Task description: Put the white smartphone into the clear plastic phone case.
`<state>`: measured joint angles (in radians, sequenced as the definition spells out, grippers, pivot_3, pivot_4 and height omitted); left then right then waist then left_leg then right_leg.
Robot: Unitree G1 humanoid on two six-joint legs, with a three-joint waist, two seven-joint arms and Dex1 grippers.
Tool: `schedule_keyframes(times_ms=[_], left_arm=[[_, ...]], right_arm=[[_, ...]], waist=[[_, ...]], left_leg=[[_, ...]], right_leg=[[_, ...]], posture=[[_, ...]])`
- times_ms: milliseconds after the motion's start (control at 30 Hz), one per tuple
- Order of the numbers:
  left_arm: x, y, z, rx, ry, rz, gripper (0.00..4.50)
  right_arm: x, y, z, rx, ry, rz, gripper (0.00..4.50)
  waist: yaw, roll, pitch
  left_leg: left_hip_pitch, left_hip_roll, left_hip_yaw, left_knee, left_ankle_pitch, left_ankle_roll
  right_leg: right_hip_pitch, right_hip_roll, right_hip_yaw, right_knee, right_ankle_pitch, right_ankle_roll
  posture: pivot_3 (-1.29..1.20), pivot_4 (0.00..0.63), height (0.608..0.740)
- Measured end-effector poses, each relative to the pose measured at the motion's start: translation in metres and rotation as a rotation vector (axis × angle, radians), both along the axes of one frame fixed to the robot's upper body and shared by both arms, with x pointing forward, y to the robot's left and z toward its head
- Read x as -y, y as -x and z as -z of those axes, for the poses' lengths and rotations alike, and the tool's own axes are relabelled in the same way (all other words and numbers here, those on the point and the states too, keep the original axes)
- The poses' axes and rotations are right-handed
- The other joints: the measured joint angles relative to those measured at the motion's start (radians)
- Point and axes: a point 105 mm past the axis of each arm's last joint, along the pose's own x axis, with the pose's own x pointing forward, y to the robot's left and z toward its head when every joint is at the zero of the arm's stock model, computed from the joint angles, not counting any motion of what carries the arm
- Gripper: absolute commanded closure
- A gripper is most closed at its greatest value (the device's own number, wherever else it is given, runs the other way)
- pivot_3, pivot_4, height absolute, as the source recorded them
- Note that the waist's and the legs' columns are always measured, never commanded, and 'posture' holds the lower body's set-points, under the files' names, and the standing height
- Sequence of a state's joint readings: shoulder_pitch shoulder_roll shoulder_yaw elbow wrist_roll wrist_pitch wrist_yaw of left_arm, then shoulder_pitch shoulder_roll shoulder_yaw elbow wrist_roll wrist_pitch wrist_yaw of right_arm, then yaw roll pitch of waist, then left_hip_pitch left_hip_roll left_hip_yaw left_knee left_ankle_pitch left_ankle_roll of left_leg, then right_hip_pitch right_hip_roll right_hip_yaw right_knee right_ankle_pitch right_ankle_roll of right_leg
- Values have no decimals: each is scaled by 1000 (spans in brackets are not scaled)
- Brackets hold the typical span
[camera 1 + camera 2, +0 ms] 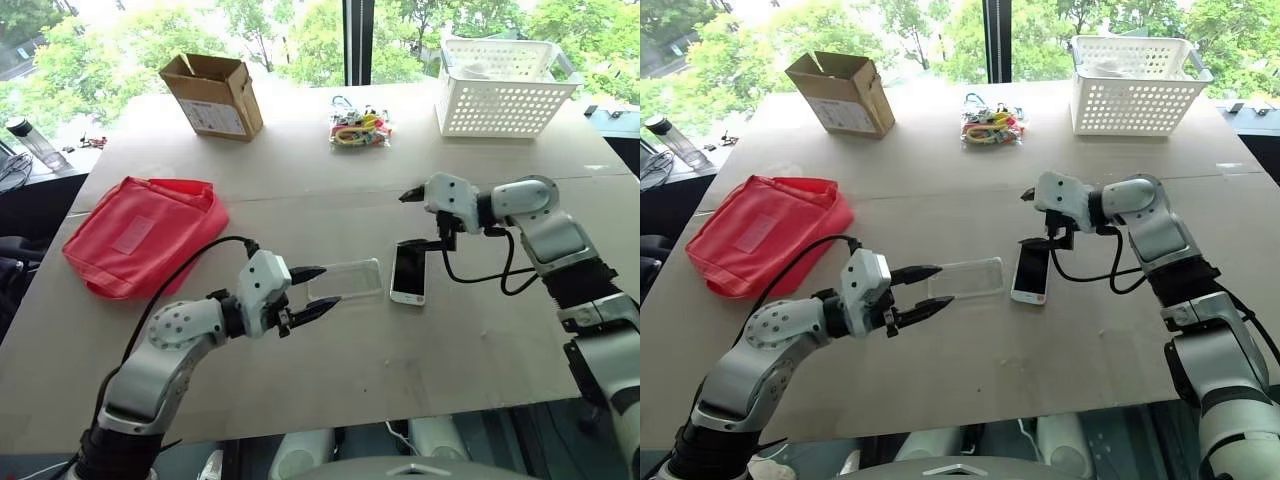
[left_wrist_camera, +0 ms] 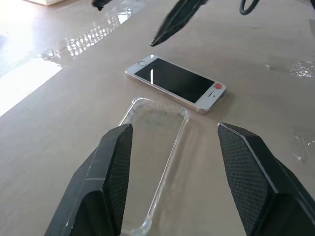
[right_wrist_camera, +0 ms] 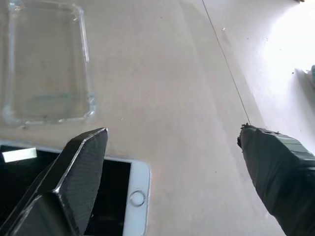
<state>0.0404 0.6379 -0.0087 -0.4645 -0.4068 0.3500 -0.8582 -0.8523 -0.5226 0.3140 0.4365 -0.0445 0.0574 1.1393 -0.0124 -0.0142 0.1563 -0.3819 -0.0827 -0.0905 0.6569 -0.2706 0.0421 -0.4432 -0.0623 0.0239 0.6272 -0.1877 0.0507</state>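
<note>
Tabletop [image 1: 330, 350] around my two arms is bare board, with free room toward its near edge. My left gripper [image 1: 318, 291] has its fingers spread at the clear plastic phone case [image 1: 345, 279], a thin glossy shell, hard to see. Just beside it lies the white smartphone [image 1: 408, 272], flat, screen up. Above it my right gripper [image 1: 418, 220] hangs, wide open and empty
</note>
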Motion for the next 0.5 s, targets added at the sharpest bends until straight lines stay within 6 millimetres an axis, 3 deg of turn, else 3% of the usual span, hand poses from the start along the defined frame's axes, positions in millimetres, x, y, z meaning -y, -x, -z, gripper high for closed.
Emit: schedule_keyframes(times_ms=[133,300,433,500], left_arm=[[-3,3,5,-5,-6,-31,1745],[-1,6,2,15,-1,-32,1745],[-2,6,2,14,-2,-44,1745],[-1,6,1,21,-1,-44,1745]], right_arm=[[-10,-9,25,-28,46,37,0],[-8,-24,19,87,166,32,0],[12,-25,18,116,267,5,0],[32,-21,19,81,315,11,0]], waist=[[1,0,0],[0,0,0],[9,0,0],[15,0,0]], left_leg=[[-3,-1,0,0,0,0],[0,-1,0,0,0,0],[0,-2,-1,0,0,0],[0,-2,-1,0,0,0]], right_leg=[[-3,-1,0,0,0,0],[-1,0,0,1,0,0],[1,-1,-2,0,0,0],[2,-2,-2,-1,0,0]], posture=[[0,150,739],[0,150,739],[0,150,739],[0,150,739]])
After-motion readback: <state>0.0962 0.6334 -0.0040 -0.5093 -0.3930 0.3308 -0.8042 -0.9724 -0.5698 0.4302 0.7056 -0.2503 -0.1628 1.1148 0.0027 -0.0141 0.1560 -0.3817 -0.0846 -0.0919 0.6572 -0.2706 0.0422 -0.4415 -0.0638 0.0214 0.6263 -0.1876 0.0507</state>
